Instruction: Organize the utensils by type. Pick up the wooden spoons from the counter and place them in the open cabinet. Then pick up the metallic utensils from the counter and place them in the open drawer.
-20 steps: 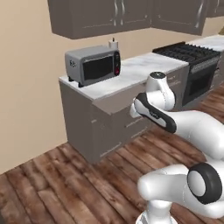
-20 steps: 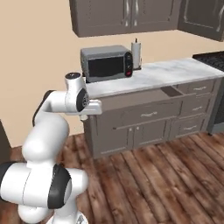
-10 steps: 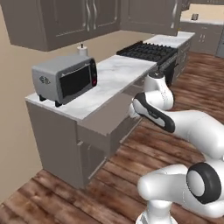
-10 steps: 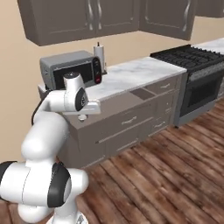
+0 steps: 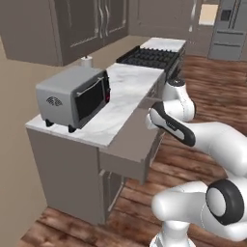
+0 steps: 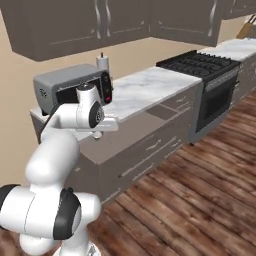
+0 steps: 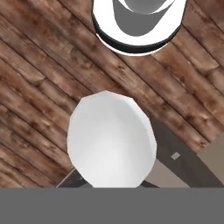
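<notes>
1. Left base view: open drawer (image 5: 126,144) juts out below the marble counter (image 5: 123,91); grey toaster oven (image 5: 75,96) stands at the counter's near end, stove (image 5: 150,56) beyond. No utensils discernible.
2. Right base view: arm folded before the drawer (image 6: 125,131); gripper (image 6: 98,134) points down over it, jaws closed, a pale, rounded object held.
3. Hand view: wooden floor (image 7: 35,65) below.
</notes>
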